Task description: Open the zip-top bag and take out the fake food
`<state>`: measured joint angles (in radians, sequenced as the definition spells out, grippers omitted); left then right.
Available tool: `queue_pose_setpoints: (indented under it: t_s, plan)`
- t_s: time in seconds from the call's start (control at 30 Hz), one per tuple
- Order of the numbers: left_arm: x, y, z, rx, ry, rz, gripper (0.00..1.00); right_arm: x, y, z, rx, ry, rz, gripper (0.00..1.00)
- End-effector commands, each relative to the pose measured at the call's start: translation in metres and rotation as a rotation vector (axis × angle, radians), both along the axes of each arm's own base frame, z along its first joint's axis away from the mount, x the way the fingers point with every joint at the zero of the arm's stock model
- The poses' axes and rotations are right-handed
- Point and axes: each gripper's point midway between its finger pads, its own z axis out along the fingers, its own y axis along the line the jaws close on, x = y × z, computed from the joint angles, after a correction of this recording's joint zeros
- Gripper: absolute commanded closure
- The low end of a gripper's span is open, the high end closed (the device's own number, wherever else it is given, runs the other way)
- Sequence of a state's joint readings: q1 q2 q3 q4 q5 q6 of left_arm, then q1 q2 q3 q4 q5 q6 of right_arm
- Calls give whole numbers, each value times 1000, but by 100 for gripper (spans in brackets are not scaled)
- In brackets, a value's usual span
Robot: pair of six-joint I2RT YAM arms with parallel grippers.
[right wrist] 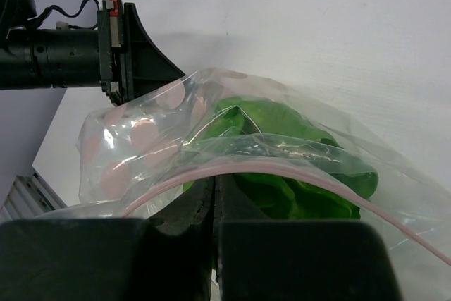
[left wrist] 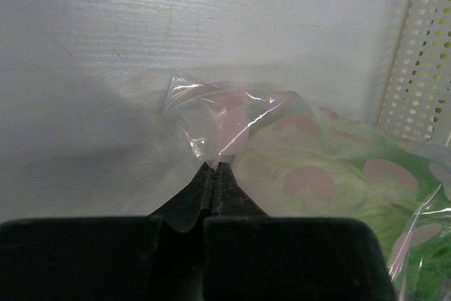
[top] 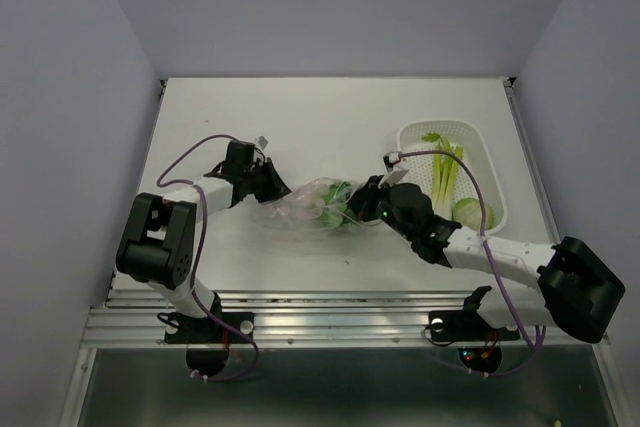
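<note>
My left gripper (top: pixel 268 179) was shut tight on one end of the clear crinkly plastic zip-top bag (top: pixel 303 203) with the pink spots. My two black fingers (left wrist: pixel 192 199) were pressed together, with a thin fold of the plastic pinched at their tips.

My right gripper (top: pixel 365 197) was shut as well. It held the other end of the bag, right where the thin pink zip strip (right wrist: pixel 296 169) ran across. I could not tell if the zip was open or closed.

The bag was stretched between my two grippers, over the middle of the white table (top: pixel 320 117). I could not tell if it touched the table.

A bright green leafy plastic vegetable (right wrist: pixel 282 139) was inside the bag, near my right gripper.

The white plastic tray with little holes (top: pixel 492 162) sat on the right side of the table, just to the right of the bag. In it lay some thin yellow-green plastic stalks (top: pixel 447 172) and a pale round plastic vegetable (top: pixel 467 213). The round one was at the near end of the tray
</note>
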<state>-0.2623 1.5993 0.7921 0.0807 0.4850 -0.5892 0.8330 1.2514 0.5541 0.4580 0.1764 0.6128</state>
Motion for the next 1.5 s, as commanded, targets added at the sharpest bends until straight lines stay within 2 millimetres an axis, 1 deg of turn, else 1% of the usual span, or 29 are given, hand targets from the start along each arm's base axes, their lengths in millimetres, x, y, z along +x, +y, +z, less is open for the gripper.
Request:
queue_pose_setpoints:
  t_s: [0.0, 0.07, 0.1, 0.2, 0.23, 0.27, 0.33, 0.37, 0.4, 0.43, 0.47, 0.5, 0.6, 0.63, 0.7, 0.73, 0.8, 0.87, 0.9, 0.93, 0.97, 1.07, 1.1, 1.13, 1.23, 1.27, 1.37, 1.4, 1.47]
  plan:
    - [9, 5, 12, 7, -62, 52, 100, 1, 0, 15, 31, -54, 2, 99]
    - [14, 17, 13, 59, -65, 126, 100, -1, 1, 20, 28, -77, 22, 99]
    - [19, 29, 10, 115, -71, 184, 100, -1, 2, 25, 31, -90, 28, 99]
    - [23, 46, 10, 187, -59, 264, 100, -5, 0, 43, 44, -140, 48, 99]
    - [28, 53, 11, 211, -70, 297, 100, -7, -1, 49, 52, -157, 55, 99]
    - [25, 59, 7, 235, -49, 315, 100, -10, -4, 62, 65, -193, 61, 99]
    - [26, 73, 3, 295, -36, 379, 100, -14, -7, 74, 86, -223, 63, 99]
    - [27, 76, 3, 303, -33, 390, 100, -15, -10, 79, 92, -240, 63, 99]
    - [27, 83, 0, 331, -30, 417, 100, -18, -14, 91, 112, -266, 58, 99]
    - [28, 86, -1, 334, -27, 426, 100, -20, -16, 95, 119, -277, 59, 99]
    - [28, 87, -2, 333, -24, 431, 100, -21, -18, 97, 122, -284, 56, 99]
    - [27, 89, -4, 339, -20, 436, 100, -23, -22, 104, 139, -301, 50, 99]
    - [27, 95, -5, 357, -13, 463, 100, -25, -29, 110, 158, -313, 24, 99]
    - [27, 97, -5, 367, -13, 471, 100, -26, -34, 115, 171, -326, 10, 99]
    - [28, 102, -6, 379, -13, 482, 100, -24, -42, 118, 183, -331, -32, 99]
    - [28, 103, -5, 382, -15, 484, 100, -25, -47, 124, 197, -345, -49, 99]
    - [27, 110, -7, 399, -6, 494, 100, -21, -56, 126, 189, -360, -97, 99]
    - [26, 112, -8, 409, -10, 494, 100, -18, -64, 129, 184, -374, -136, 99]
    - [26, 115, -8, 418, -14, 495, 100, -14, -71, 133, 176, -387, -179, 99]
    - [26, 116, -7, 421, -17, 493, 100, -12, -75, 133, 170, -388, -203, 99]
    - [26, 116, -7, 424, -20, 488, 100, -10, -78, 138, 170, -398, -223, 99]
    - [28, 119, -6, 449, -34, 476, 100, 4, -97, 146, 140, -413, -355, 99]
    - [28, 119, -6, 449, -34, 475, 100, 6, -100, 149, 144, -414, -377, 99]
    - [28, 119, -5, 453, -40, 466, 100, 7, -101, 158, 159, -428, -392, 99]
    - [29, 120, -7, 466, -42, 453, 100, 18, -109, 163, 128, -435, -471, 99]
    - [28, 122, -10, 482, -35, 448, 100, 22, -118, 175, 122, -457, -519, 99]
    - [25, 124, -17, 505, -24, 430, 100, 28, -118, 185, 107, -477, -544, 99]
    - [25, 124, -19, 505, -19, 427, 100, 31, -122, 194, 96, -496, -562, 99]
    - [25, 122, -20, 497, -21, 419, 100, 34, -120, 198, 76, -507, -560, 99]
